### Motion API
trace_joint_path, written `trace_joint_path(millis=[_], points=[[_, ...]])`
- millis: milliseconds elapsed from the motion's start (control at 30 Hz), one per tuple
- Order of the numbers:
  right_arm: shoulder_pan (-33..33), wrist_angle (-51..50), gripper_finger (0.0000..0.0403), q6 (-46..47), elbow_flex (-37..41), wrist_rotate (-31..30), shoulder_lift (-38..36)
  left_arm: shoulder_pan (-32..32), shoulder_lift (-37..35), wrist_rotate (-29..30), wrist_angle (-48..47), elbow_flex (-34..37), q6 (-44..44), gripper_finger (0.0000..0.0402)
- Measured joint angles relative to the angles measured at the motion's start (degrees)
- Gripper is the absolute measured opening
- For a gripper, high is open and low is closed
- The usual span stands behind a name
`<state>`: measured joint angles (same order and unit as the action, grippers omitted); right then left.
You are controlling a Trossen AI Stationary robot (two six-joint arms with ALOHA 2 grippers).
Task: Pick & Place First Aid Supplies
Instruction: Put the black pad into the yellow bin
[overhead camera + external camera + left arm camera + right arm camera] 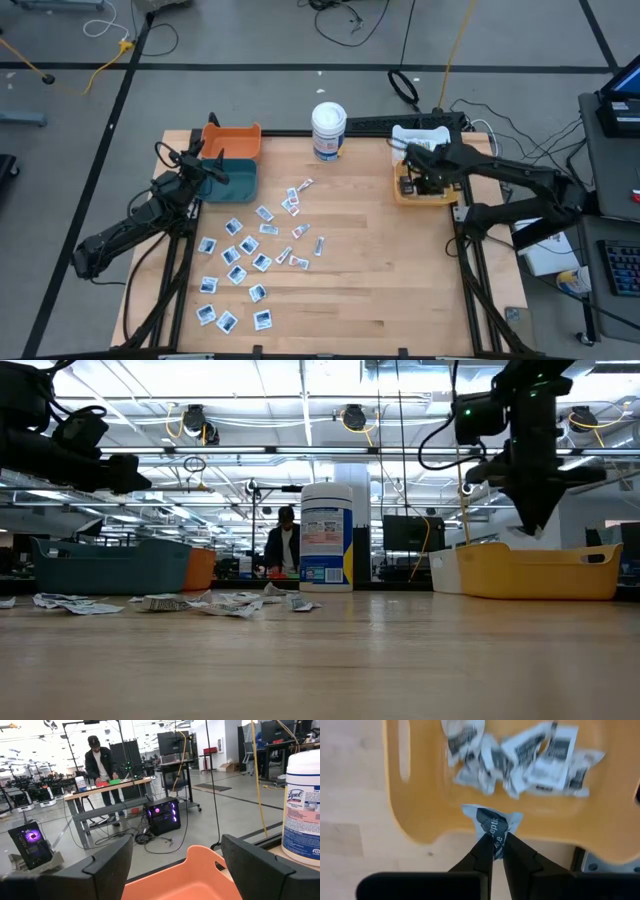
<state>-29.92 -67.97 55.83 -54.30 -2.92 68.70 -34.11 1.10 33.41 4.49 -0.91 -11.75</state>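
Pinching a blue-and-white sachet (493,826) in closed fingers, right gripper (494,849) above the yellow bin (420,827) at the table's right edge, more packets (520,757) lying inside, loose packets (250,262) scattered mid-table, left gripper (175,865) spread wide and empty over the orange bin (192,880).

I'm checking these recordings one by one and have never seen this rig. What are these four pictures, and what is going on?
Two dark robot arms work at a wooden table. One picture looks down from above, one looks level across the tabletop, and two come from cameras on the wrists. Small packets lie scattered on the table. The right pincer is shut on one packet over the yellow bin, which already holds several. The left pincer is open above the orange bin. A white tub stands at the back edge.
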Motion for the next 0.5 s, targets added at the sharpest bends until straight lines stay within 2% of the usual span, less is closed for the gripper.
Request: trace_joint_path(millis=[233, 500], points=[[-6.98, 0.15, 0.0027, -5.23, -4.66, 0.07, 4.39, 0.00, 0.02, 0.00, 0.00, 0.00, 0.00, 0.0308], [-7.99, 5.74, 0.0025, -6.03, -3.48, 0.16, 10.00, 0.00, 0.00, 0.00, 0.01, 0.01, 0.00, 0.0308]])
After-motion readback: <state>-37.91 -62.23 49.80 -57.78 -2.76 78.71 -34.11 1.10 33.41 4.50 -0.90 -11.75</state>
